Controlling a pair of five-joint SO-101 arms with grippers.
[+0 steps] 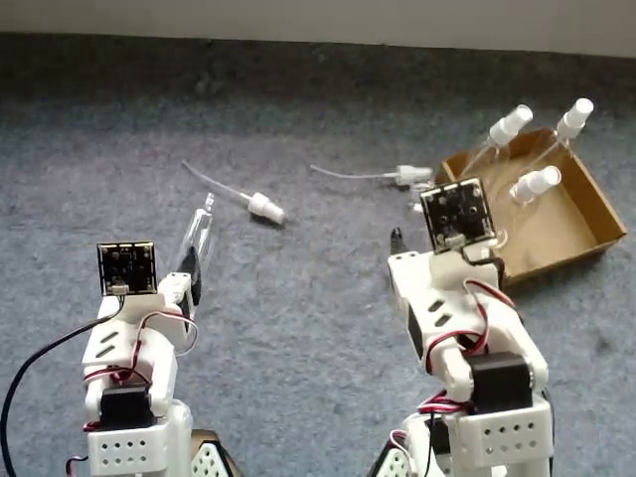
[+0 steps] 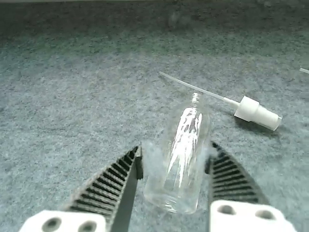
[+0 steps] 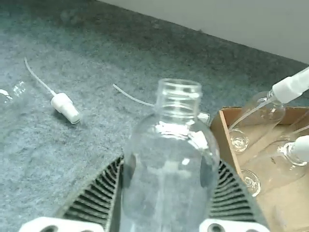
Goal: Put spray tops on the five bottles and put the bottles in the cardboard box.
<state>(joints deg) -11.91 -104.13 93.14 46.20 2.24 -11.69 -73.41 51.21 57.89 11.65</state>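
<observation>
- Two uncapped bottles are at the grippers: the left gripper (image 2: pixel 175 151) is closing around the left bottle (image 2: pixel 186 125), and the right gripper (image 3: pixel 171 163) is clamping the right bottle (image 3: pixel 169 145).
- Each neck is pointing away from its gripper, with one spray top (image 2: pixel 256 112) lying just beyond the left bottle's neck and the other spray top (image 1: pixel 409 176) lying beside the cardboard box (image 1: pixel 571 234).
</observation>
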